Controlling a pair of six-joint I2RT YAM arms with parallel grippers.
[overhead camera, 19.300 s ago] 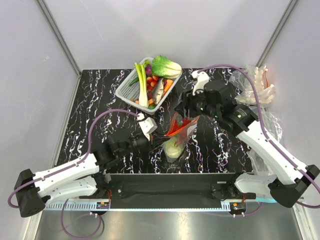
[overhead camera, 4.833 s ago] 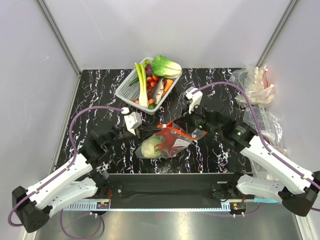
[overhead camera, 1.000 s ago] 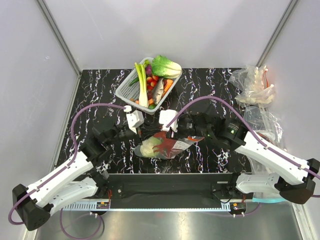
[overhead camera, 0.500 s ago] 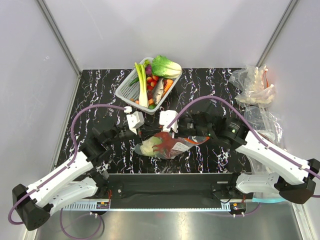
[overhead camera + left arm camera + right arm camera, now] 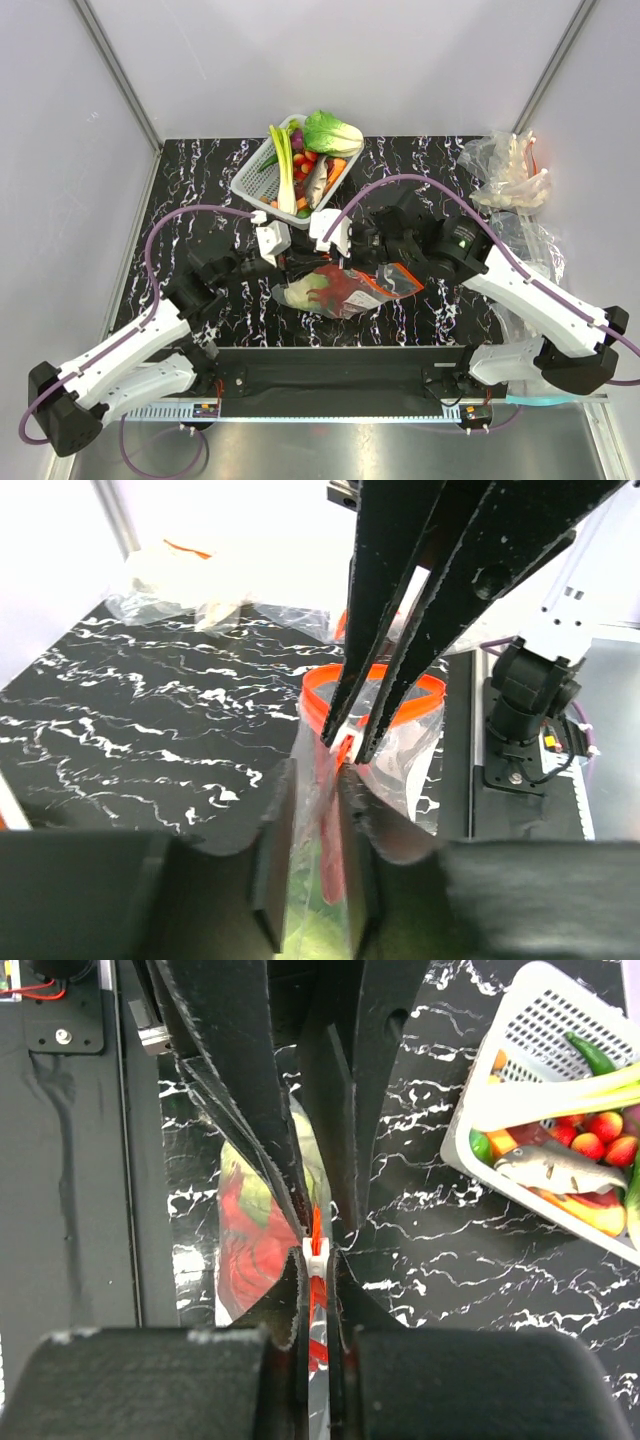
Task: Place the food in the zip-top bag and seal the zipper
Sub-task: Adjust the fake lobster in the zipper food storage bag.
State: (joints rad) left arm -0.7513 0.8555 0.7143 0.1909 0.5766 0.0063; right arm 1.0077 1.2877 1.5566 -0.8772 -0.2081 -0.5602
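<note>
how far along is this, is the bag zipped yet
Done: lobster and cabbage lie inside the bag. In hand: right gripper has jaws pinched on the zipper at one end; left gripper's jaws are still slightly open around it, closing. To do: the rest of the zipper gapes as an open loop, so sealing is not done.

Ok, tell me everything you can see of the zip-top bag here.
Clear plastic zip-top bag, held up above the black marbled table between the arms, holding a red lobster and pale green cabbage. Its red-orange zipper edge is raised and pinched by the right end effector, with the left end effector still slightly open around it; beyond them the mouth loops open.
</note>
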